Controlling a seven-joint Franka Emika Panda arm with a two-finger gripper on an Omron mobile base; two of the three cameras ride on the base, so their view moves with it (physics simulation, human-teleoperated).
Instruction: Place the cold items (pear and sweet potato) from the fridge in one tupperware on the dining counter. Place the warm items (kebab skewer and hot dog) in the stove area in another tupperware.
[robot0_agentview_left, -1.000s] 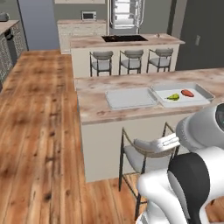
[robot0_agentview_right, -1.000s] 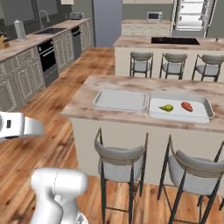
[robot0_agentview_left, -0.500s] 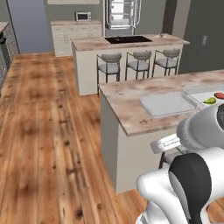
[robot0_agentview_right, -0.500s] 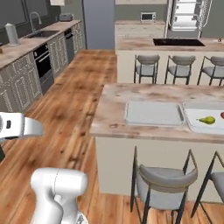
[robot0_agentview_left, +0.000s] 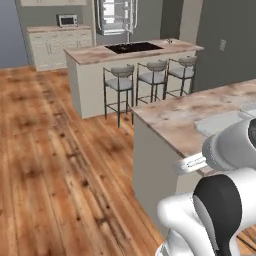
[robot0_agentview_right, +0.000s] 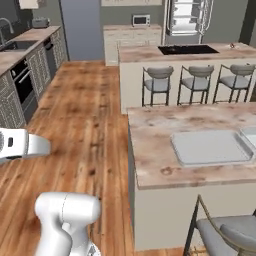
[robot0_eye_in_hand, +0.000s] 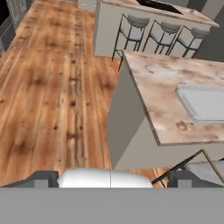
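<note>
My arm (robot0_agentview_left: 220, 210) is built of glossy white rounded shells with a broad black band at the joint between them. A pale grey, drum-shaped segment (robot0_agentview_left: 232, 147) sits above, with a small white stub sticking out of its side. From the right base view my lower link (robot0_agentview_right: 67, 220) looks plain white and cylindrical. My finger tips (robot0_eye_in_hand: 41, 178) are small, dark grey and blocky.

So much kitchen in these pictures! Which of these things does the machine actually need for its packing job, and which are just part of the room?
Part of the job:
- empty tupperware on the dining counter
- fridge, door open

Just part of the room:
- stove on the far island
- microwave
- three bar stools by the island
- oven in the left-hand cabinets
- nearby stool
</note>
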